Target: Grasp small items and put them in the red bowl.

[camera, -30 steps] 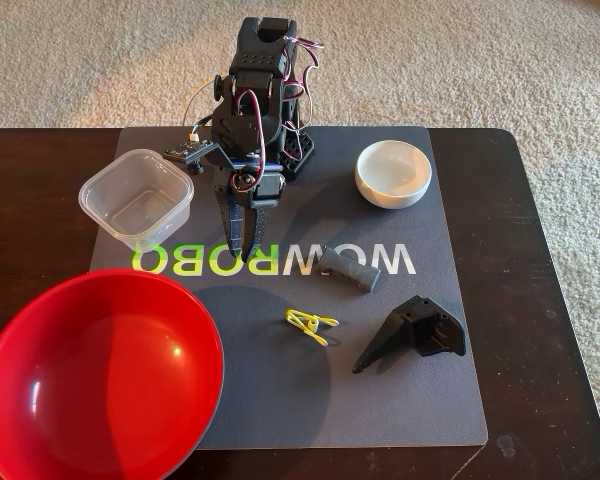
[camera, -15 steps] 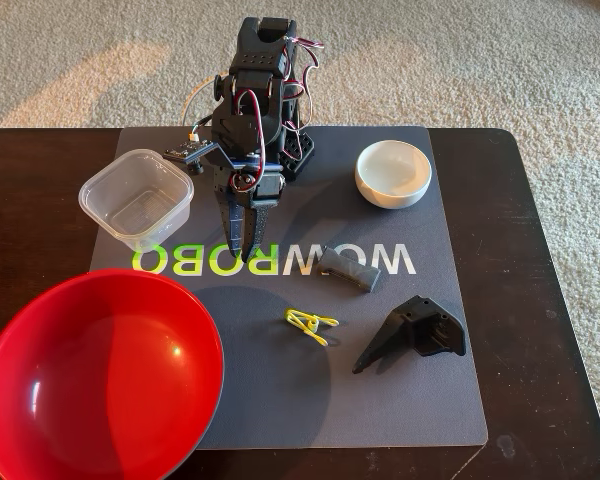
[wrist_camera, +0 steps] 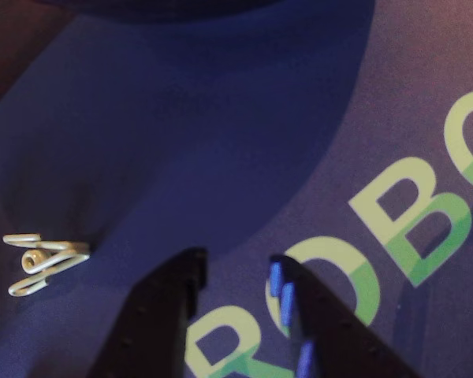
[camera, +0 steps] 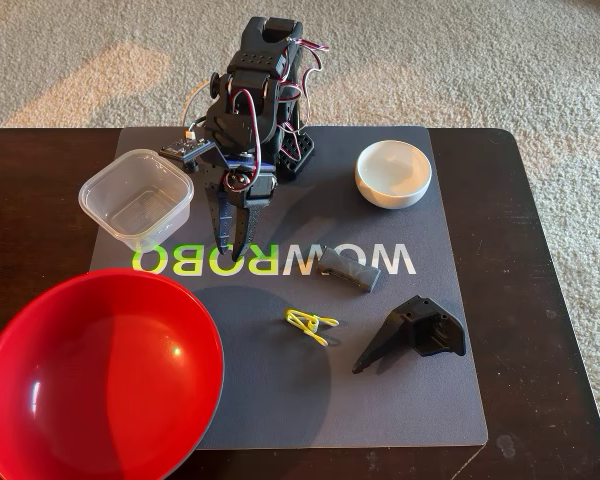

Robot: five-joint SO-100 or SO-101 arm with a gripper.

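Hanging nose-down over the grey mat (camera: 280,400), the gripper (camera: 232,252) is holding nothing, its jaws parted by a narrow gap in the wrist view (wrist_camera: 235,264). Sitting just to its left in the fixed view is the clear square tub (camera: 137,197); the red bowl (camera: 98,375) is lying below-left. The yellow wire clip (camera: 310,324), the dark grey block (camera: 349,269) and the black bracket (camera: 412,333) are lying to its lower right, apart from it.
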